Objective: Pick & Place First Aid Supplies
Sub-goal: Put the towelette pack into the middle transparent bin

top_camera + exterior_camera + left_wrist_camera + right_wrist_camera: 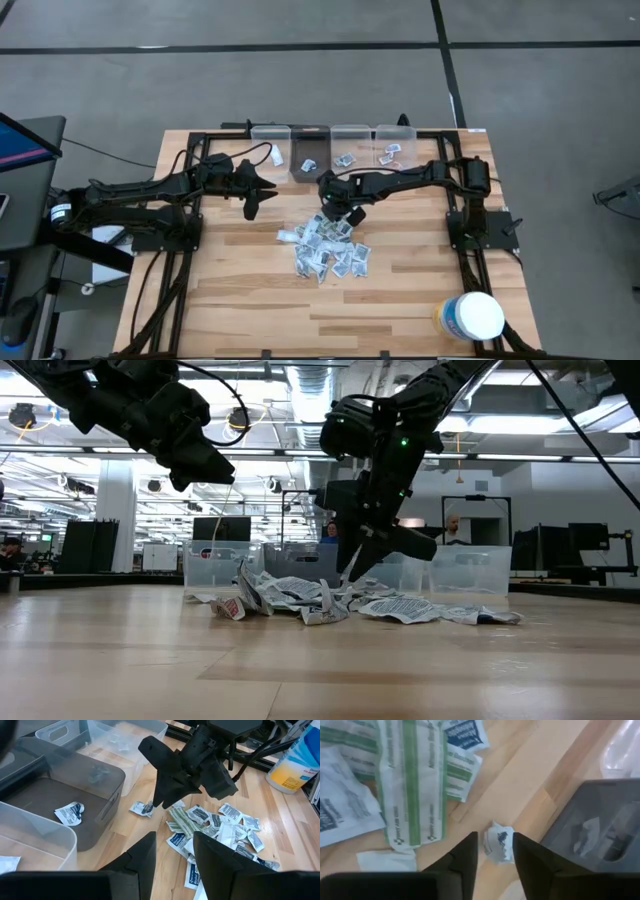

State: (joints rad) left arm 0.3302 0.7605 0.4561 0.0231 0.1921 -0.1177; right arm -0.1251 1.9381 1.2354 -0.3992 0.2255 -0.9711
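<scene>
On the wooden counter point(250, 300), the first aid supplies point(328, 248) lie heaped at the middle, with a few more in the clear bins point(350, 150) along the far edge. The right gripper point(338, 213) hangs open and empty over the pile's far edge, above one crumpled packet point(498, 841). The left gripper point(252, 205) hovers open, empty, left of the pile.

"Adhesive Bandage" on green-striped strips point(410, 780)

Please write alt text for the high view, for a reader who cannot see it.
The right claw hangs over the far edge of a heap of first aid packets on a wooden table; the left claw waits nearby. Clear bins line the far edge.
</scene>
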